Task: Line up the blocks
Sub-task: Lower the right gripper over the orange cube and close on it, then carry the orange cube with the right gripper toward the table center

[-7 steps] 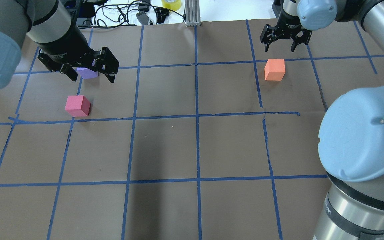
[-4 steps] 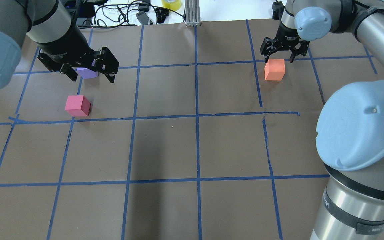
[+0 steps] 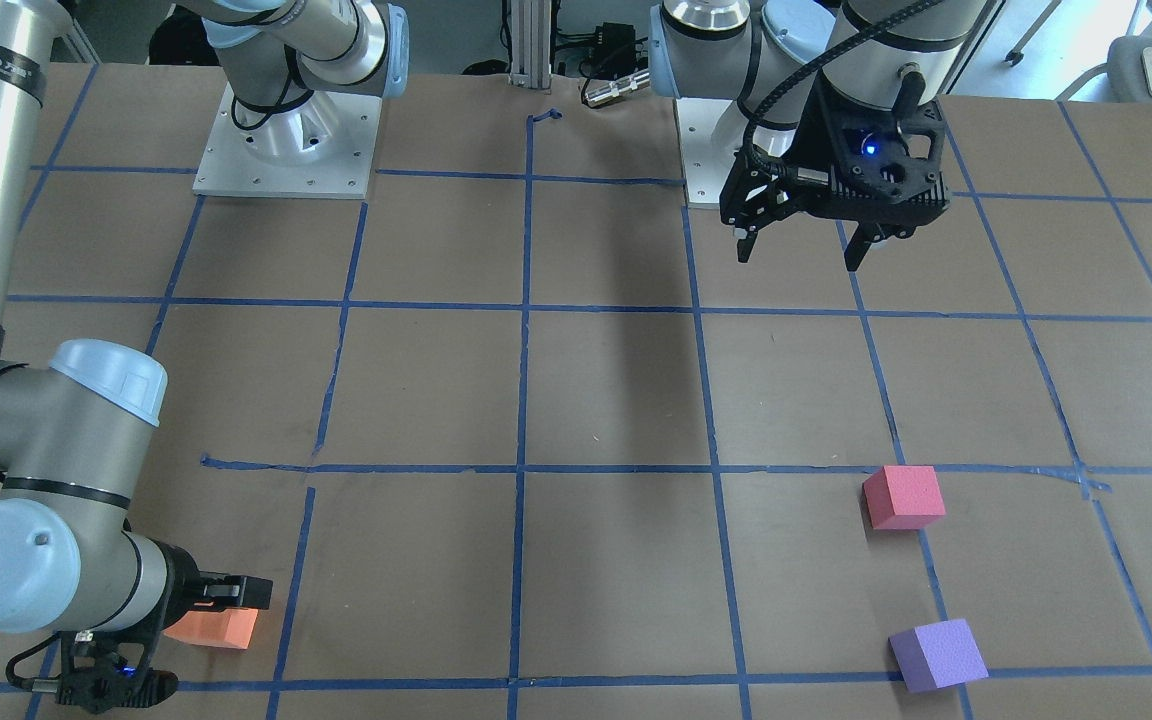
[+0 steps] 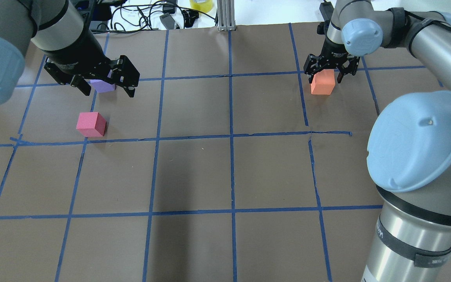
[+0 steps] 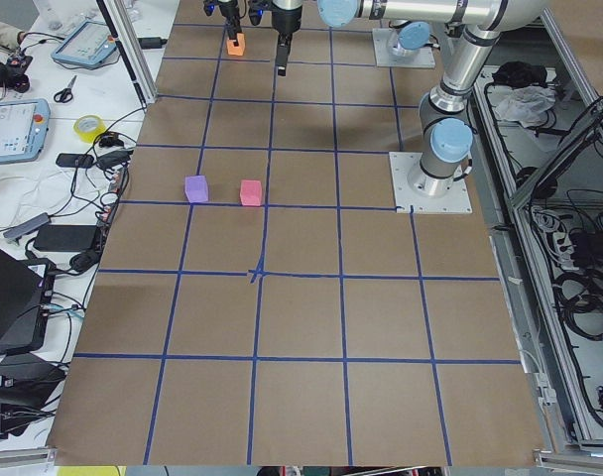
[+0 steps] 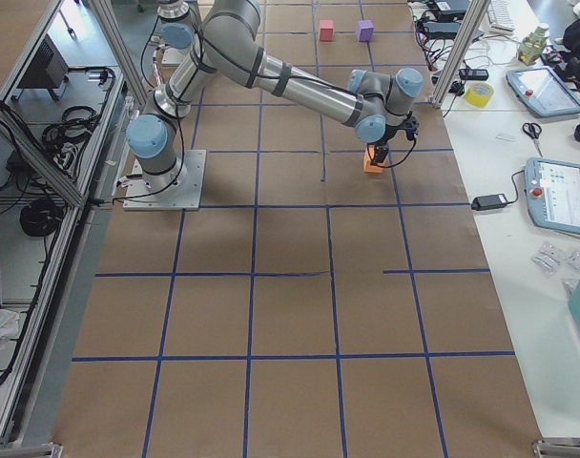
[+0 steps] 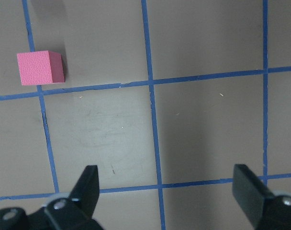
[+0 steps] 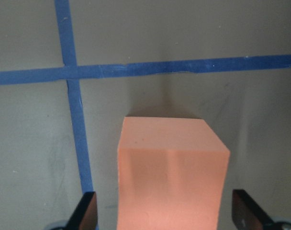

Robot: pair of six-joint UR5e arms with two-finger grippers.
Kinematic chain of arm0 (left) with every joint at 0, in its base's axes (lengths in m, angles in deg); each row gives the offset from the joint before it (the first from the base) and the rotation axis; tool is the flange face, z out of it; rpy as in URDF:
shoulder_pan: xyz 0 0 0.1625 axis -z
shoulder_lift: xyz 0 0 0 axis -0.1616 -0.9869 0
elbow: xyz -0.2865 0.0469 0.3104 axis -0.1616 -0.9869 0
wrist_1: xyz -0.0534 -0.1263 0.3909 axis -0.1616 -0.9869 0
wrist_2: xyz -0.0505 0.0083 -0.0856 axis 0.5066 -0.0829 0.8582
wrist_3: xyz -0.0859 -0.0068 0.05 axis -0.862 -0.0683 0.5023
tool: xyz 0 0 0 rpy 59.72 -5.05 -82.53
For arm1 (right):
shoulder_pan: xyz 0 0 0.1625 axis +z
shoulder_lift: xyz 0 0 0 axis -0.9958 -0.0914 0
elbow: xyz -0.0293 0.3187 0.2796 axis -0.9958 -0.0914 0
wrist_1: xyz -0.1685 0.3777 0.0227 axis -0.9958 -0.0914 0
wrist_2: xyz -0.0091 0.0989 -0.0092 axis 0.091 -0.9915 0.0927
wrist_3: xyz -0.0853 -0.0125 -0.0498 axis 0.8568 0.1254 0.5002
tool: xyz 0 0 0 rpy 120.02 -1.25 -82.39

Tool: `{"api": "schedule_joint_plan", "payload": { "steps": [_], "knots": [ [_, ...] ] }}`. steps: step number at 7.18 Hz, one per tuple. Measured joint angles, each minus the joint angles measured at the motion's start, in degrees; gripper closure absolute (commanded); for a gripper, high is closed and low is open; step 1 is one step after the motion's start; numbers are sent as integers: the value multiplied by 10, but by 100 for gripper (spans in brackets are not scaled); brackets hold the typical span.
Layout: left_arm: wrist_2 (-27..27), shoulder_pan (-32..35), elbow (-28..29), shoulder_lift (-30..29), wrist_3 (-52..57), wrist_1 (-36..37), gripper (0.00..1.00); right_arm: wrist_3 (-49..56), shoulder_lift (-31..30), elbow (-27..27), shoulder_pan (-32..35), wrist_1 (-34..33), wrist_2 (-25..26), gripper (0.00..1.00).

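The orange block (image 4: 322, 84) sits at the far right of the table. My right gripper (image 4: 325, 77) is open and low, its fingers on either side of the orange block; the right wrist view shows the block (image 8: 172, 167) between the open gripper (image 8: 167, 213). The pinkish-red block (image 4: 91, 124) and the purple block (image 3: 937, 655) sit apart at the far left. My left gripper (image 3: 798, 258) is open and empty, held high above the table. In the overhead view it partly covers the purple block (image 4: 101, 87). The pinkish-red block (image 7: 40, 67) shows in the left wrist view.
Brown paper with a blue tape grid (image 4: 231, 135) covers the table. Cables (image 4: 143, 15), a yellow tape roll (image 4: 201, 4) and an aluminium post (image 4: 225, 15) lie past the far edge. The arm bases (image 3: 286, 140) stand at the robot's side.
My right gripper has come down and toward the orange block, and now straddles it, still open. The left arm and all three blocks have not moved.
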Motion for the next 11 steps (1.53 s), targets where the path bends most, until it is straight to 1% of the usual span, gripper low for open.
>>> {"api": "schedule_joint_plan", "payload": {
  "steps": [1,2,3,4,5,9,11],
  "knots": [
    [0,0,0,0,0,0,0,-2,9,-2,0,-7,0,6],
    [0,0,0,0,0,0,0,-2,14,-3,0,-15,0,25],
    [0,0,0,0,0,0,0,-2,17,-4,0,-19,0,40],
    [0,0,0,0,0,0,0,-2,18,-4,0,-21,0,49],
    [0,0,0,0,0,0,0,-2,19,-4,0,-21,0,55],
    [0,0,0,0,0,0,0,-3,13,-13,3,-20,0,55],
    [0,0,0,0,0,0,0,-3,10,-23,28,-18,-1,54]
  ]
}}
